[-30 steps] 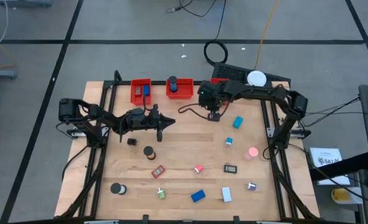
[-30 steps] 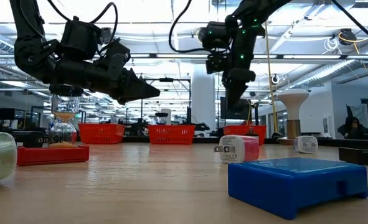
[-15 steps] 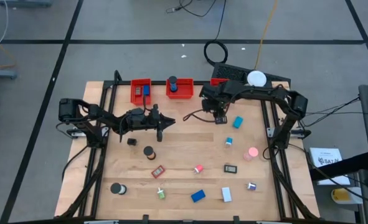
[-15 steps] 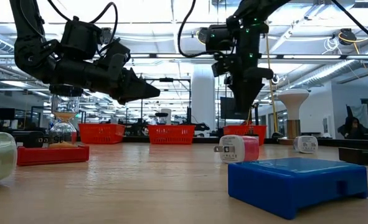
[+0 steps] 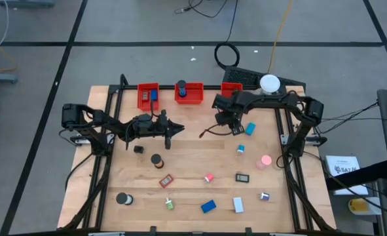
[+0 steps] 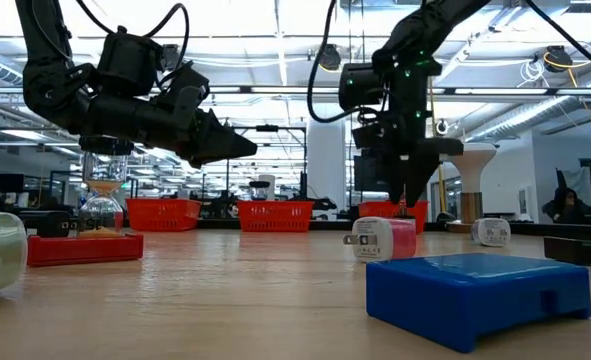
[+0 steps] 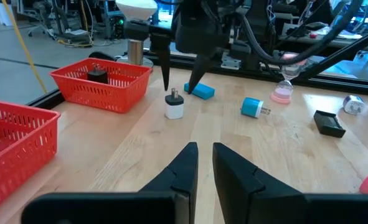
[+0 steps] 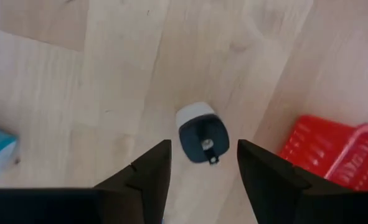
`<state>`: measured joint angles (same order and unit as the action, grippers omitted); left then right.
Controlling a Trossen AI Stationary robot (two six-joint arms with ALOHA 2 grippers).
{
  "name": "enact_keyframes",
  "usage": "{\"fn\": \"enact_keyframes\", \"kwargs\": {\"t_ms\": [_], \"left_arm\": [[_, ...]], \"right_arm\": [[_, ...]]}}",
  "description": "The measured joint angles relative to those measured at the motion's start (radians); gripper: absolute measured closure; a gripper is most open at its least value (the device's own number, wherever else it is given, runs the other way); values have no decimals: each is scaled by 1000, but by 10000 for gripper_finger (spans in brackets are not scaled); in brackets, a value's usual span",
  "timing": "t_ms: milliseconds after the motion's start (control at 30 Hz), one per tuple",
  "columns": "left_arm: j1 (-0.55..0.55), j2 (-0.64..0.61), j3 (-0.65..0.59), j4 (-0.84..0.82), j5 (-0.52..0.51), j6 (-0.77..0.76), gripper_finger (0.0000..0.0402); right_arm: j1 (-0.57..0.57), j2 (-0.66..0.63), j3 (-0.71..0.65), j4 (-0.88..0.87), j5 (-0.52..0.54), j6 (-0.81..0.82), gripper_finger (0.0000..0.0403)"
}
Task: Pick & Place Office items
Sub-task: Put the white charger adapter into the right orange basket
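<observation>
Right gripper (image 8: 199, 163): dark fingers spread apart, hanging directly over a small white plug adapter (image 8: 199, 134) with a dark, rounded top face and a metal prong; not touching it. The adapter stands on the pale, grained wooden table (image 5: 193, 154), near a red slotted plastic bin (image 8: 333, 155). Left gripper (image 7: 201, 163): fingers nearly together, holding nothing, hovering over the table's left half. Other office items lie scattered nearer the front edge. No legible writing.
</observation>
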<state>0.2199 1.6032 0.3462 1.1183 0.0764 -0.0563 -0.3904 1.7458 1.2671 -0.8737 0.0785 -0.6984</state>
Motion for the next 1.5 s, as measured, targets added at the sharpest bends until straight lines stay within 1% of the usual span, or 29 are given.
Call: {"fn": "enact_keyframes", "kwargs": {"t_ms": [133, 267, 433, 600, 833, 900, 967, 1067, 1167, 1267, 1333, 1500], "left_arm": [[0, 0, 0, 0, 0, 0, 350], [0, 0, 0, 0, 0, 0, 350], [0, 0, 0, 0, 0, 0, 350], [0, 0, 0, 0, 0, 0, 350], [0, 0, 0, 0, 0, 0, 350], [0, 0, 0, 0, 0, 0, 350], [0, 0, 0, 0, 0, 0, 350], [0, 0, 0, 1, 0, 0, 350], [0, 0, 2, 2, 0, 0, 350], [0, 0, 2, 3, 0, 0, 350], [0, 0, 2, 2, 0, 0, 350], [0, 0, 2, 2, 0, 0, 350]], "right_arm": [[0, 0, -30, 35, -1, -45, 225], [0, 0, -56, 65, -1, -52, 215], [0, 0, -87, 106, -1, -62, 214], [0, 0, -108, 141, -1, -76, 233], [0, 0, -108, 143, -1, -37, 285], [0, -1, -99, 127, -1, -14, 285], [0, -16, -70, 78, -4, 8, 285], [-20, -27, 32, -2, -3, 33, 282], [-66, -22, 150, -71, 0, 51, 278], [-137, -21, 248, -70, 6, 14, 278], [-187, 10, 301, -65, 25, -7, 279], [-300, 118, 370, -50, 29, -52, 279]]}}
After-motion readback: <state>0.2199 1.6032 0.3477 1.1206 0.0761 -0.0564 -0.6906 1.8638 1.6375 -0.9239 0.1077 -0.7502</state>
